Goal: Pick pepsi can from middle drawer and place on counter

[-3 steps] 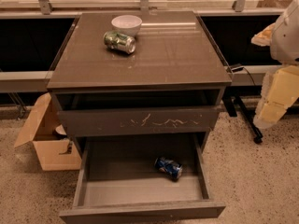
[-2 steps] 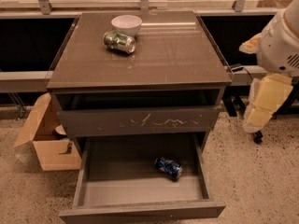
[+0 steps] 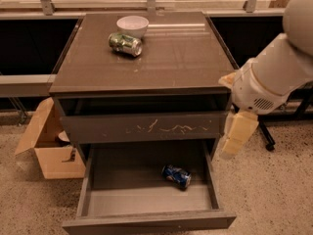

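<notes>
The pepsi can (image 3: 177, 176), blue with silver ends, lies on its side on the floor of the open middle drawer (image 3: 122, 202), right of centre. The counter (image 3: 176, 58) is the glossy brown top of the cabinet. My gripper (image 3: 235, 136) is a cream-coloured part that hangs from the white arm at the cabinet's right side. It sits beside the drawer's right wall, above and to the right of the can, and does not touch it.
A green-and-silver can (image 3: 125, 44) lies on the counter in front of a white bowl (image 3: 132, 25). The closed drawer front with white scratches (image 3: 146, 127) overhangs the open drawer. An open cardboard box (image 3: 49, 148) stands on the floor at the left. A chair wheel (image 3: 269, 145) is at the right.
My arm has swung in from the right edge towards the cabinet, and the gripper has come down beside the drawer's right wall. The can and drawer have not moved.
</notes>
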`<state>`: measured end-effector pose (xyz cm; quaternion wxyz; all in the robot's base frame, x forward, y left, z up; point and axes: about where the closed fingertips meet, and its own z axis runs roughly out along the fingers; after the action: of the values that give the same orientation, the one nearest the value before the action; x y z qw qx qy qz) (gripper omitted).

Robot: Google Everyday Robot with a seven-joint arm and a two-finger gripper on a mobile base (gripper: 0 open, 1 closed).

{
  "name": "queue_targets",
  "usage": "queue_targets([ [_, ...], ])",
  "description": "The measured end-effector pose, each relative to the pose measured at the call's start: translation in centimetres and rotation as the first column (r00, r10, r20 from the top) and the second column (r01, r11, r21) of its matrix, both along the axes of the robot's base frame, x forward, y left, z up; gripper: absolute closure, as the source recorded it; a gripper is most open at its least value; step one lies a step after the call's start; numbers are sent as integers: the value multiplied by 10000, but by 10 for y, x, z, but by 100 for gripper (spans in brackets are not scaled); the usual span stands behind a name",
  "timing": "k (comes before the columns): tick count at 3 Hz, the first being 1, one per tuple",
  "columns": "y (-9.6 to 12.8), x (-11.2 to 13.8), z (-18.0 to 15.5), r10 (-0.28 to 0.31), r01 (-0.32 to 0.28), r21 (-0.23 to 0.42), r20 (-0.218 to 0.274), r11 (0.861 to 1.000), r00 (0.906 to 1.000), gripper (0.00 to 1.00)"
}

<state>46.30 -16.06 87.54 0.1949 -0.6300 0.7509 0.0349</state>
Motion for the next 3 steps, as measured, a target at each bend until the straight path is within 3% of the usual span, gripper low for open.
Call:
queue_targets([
  [2,22,17,-68,13,56,1474,-465,9891,9989,0],
  [3,23,18,-71,7,70,1551,-494,9879,9988,0],
])
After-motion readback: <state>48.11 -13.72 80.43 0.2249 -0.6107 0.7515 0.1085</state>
